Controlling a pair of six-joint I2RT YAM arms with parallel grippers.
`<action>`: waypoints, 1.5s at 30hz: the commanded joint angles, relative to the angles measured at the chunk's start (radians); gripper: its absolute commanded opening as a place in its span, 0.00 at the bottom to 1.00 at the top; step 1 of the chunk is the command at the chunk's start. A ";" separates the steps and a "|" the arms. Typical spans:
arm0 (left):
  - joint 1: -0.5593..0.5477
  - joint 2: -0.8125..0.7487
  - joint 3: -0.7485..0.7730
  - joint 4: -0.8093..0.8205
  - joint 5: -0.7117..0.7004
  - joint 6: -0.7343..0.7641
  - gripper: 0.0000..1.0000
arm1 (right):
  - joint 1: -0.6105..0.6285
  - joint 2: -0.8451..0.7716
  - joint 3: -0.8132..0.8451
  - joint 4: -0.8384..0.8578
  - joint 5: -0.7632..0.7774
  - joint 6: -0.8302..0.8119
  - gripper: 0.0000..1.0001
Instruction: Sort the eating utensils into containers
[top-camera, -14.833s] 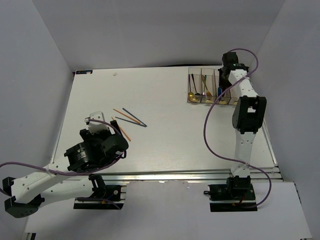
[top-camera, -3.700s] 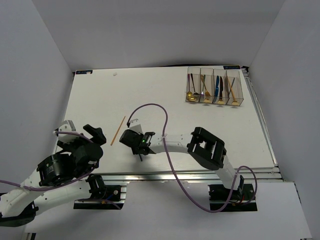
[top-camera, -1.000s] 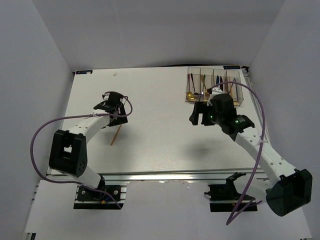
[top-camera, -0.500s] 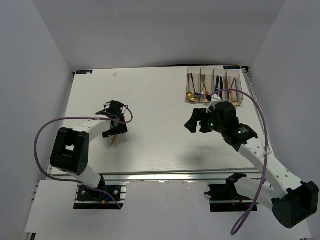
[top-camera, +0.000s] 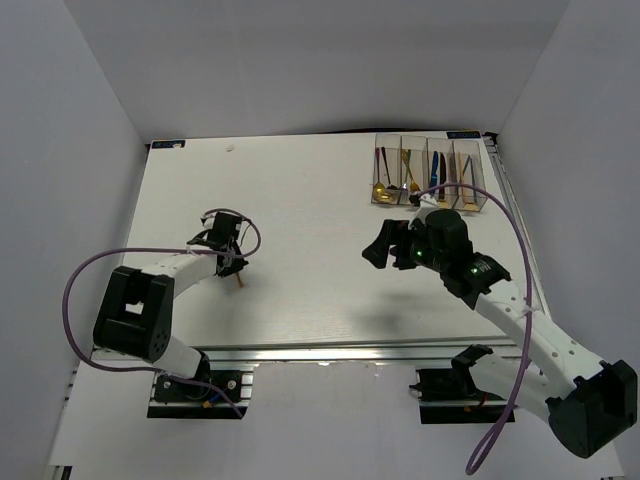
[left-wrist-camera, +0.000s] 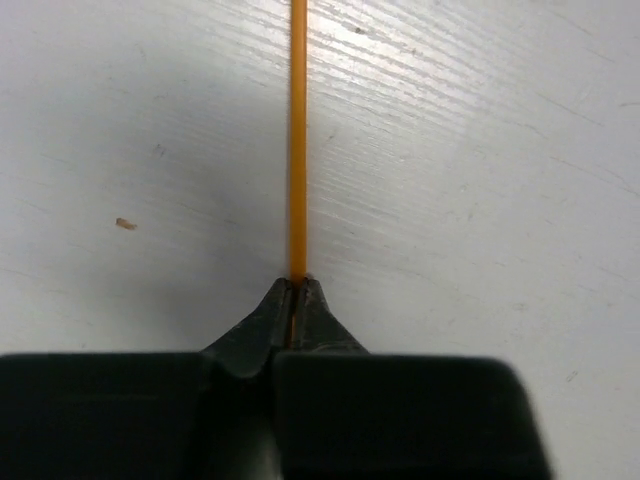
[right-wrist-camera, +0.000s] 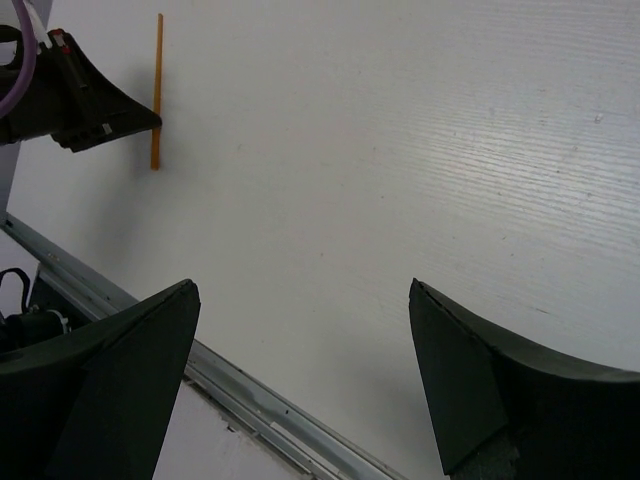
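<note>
Left claw (left-wrist-camera: 297, 292): black pointed tips pinched tight on thin orange chopstick (left-wrist-camera: 298, 140). Stick straight and smooth, lying flat on white table (left-wrist-camera: 480, 150) with fine wood-like lines. Right claw (right-wrist-camera: 300, 300): two dark fingers spread wide, up over table, well apart from stick. Four clear boxy bins (top-camera: 447, 150) in row at far right corner, gold and dark cutlery (top-camera: 436, 180) inside.

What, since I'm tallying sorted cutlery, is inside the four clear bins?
In the bins: a gold spoon leftmost, a gold fork next, then a blue knife; a purple cable partly hides the last.
</note>
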 joint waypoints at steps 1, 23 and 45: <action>-0.017 0.056 -0.117 -0.017 0.125 -0.037 0.00 | 0.005 -0.009 -0.041 0.125 -0.066 0.052 0.89; -0.348 -0.472 -0.371 0.327 0.256 -0.232 0.00 | 0.243 0.667 0.017 0.702 -0.169 0.404 0.88; -0.351 -0.561 -0.265 0.188 0.258 -0.206 0.98 | 0.318 0.867 0.249 0.638 -0.076 0.306 0.00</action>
